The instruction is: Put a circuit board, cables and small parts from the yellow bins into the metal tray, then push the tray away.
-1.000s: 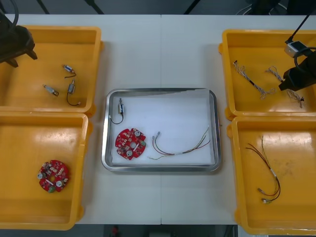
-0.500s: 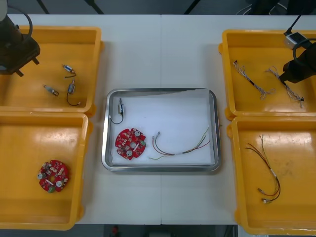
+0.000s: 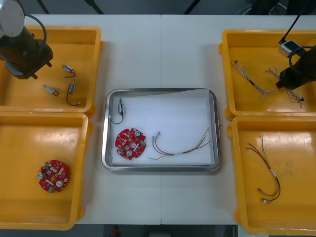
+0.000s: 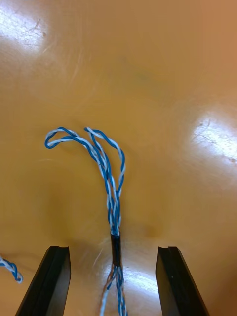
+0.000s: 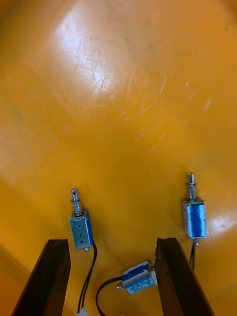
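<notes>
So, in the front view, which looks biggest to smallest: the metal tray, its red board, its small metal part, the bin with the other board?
1. Yellow bin and metal tray: too alike to rank; the bin runs off the edge.
2. Circuit board.
3. Small metal part.

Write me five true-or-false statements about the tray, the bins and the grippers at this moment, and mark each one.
1. The metal tray holds a red circuit board. True.
2. The right gripper is shut on the twisted blue and white cable. False: its fingers stand open, and the cable lies between them on the bin floor.
3. Three small metal parts lie in the far left bin. True.
4. The near left bin holds only cables. False: it holds a second circuit board.
5. The left gripper is open above the small metal parts. True.
</notes>
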Controlling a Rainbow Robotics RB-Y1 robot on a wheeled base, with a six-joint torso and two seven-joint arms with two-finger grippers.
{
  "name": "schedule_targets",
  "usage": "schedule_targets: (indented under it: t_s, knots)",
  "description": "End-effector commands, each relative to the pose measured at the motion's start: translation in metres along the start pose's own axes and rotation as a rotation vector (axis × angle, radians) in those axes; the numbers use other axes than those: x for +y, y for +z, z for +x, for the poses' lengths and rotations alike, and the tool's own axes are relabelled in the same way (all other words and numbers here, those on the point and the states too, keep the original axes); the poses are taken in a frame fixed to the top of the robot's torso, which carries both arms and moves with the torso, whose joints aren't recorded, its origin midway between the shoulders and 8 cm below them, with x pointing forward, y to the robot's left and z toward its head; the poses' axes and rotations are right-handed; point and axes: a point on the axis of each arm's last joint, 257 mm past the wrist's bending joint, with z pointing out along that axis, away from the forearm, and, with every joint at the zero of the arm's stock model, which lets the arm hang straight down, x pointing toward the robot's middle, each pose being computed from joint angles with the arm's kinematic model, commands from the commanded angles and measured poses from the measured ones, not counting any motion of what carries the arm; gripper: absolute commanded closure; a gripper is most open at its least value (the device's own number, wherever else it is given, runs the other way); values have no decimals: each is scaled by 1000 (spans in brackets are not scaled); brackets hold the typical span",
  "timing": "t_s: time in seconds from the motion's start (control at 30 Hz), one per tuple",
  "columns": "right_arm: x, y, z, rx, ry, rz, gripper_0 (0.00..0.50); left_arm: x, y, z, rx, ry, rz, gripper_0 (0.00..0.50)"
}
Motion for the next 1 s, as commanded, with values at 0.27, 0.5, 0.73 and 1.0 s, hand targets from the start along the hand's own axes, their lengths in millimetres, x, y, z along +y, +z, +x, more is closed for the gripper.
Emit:
schedule_targets:
  t_s: [0.27, 0.5, 0.73, 1.0]
  knots:
    - [6, -4, -17, -7, -41, 2, 0, 19, 14, 9, 6, -18, -67, 0]
    - [7, 1, -8, 10, -38, -1, 0, 28, 28, 14, 10, 21, -81, 0]
    - [8, 6, 1, 23, -36, -4, 111, 28, 30, 15, 21, 11, -72, 0]
    - [3, 6, 10, 42, -39, 5, 500, 29, 45, 24, 42, -1, -33, 0]
